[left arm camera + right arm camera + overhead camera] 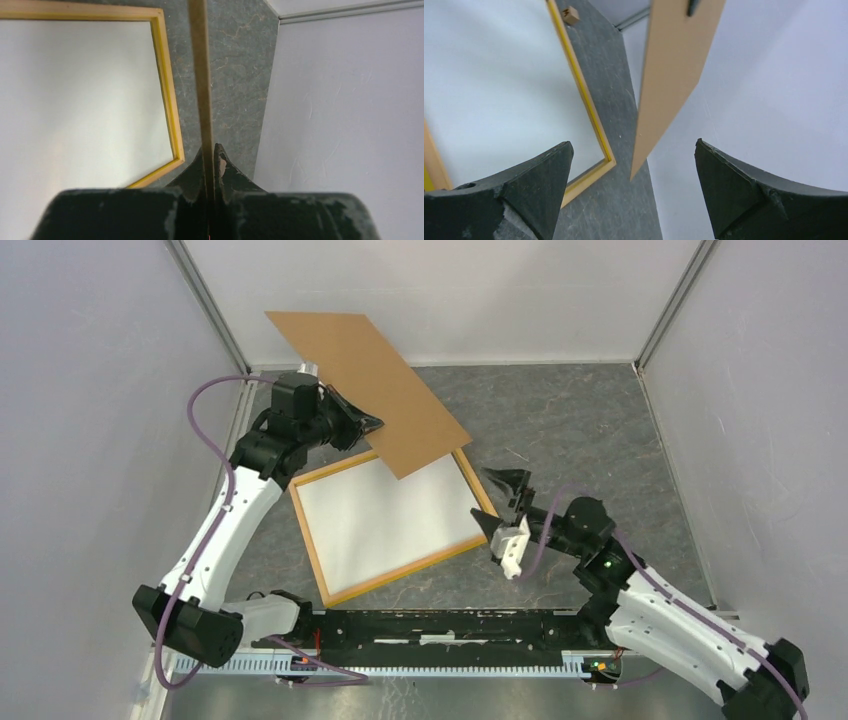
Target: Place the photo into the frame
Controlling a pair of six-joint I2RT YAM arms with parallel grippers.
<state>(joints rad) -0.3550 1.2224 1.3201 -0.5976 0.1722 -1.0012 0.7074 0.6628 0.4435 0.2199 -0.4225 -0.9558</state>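
Frame: a large, thin rectangular frame point(310, 543) of light orange-yellow wood lies flat on the mottled grey table point(580, 420), turned at a slant, between the two arms; its rails are narrow and evenly coloured.
Inside the frame: a flat white sheet point(385, 525) fills the opening edge to edge; it is plain, and whether it is the photo's back I cannot tell.
Board: a plain brown rectangular backing board point(370, 385) is held off the table, tilted, with its near end over the frame's far right corner.
Left gripper point(372, 425): pinched tight on the board's left edge; the left wrist view shows the board edge-on between its fingers.
Right gripper point(503, 502): jaws wide apart, holding nothing, just beside the frame's right corner.
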